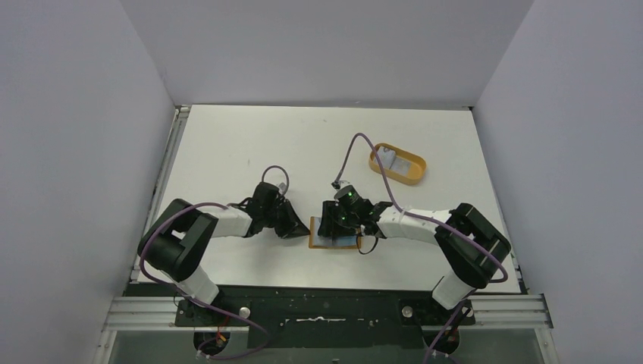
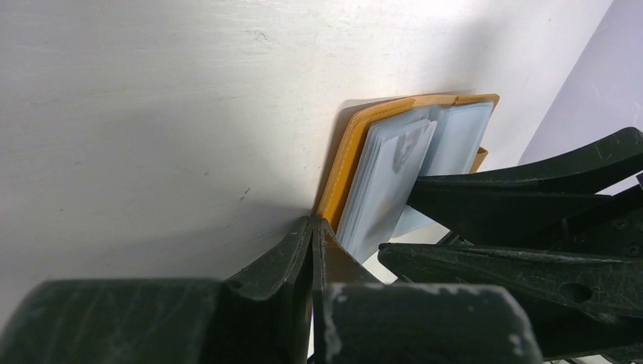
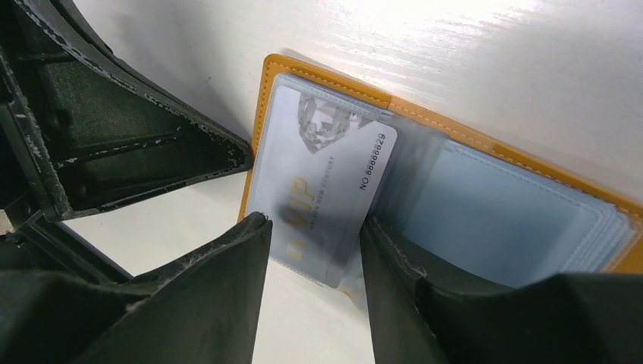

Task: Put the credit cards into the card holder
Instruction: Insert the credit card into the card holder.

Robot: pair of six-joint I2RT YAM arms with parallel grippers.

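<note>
The orange-tan card holder (image 1: pixel 334 245) lies open on the table near the front, its grey-blue slots up. My left gripper (image 2: pixel 315 224) is shut, its tips touching the holder's orange edge (image 2: pixel 349 152). My right gripper (image 3: pixel 311 224) is open over the holder's left half (image 3: pixel 455 125), its fingers on either side of a pale grey credit card (image 3: pixel 334 174) marked VIP. That card lies on the left half, its far end under a clear slot. Another pale card (image 1: pixel 389 158) lies in the orange oval tray.
The orange oval tray (image 1: pixel 409 173) stands at the back right of the white table. The two grippers (image 1: pixel 296 222) (image 1: pixel 331 226) are close together over the holder. Grey walls enclose the table on three sides.
</note>
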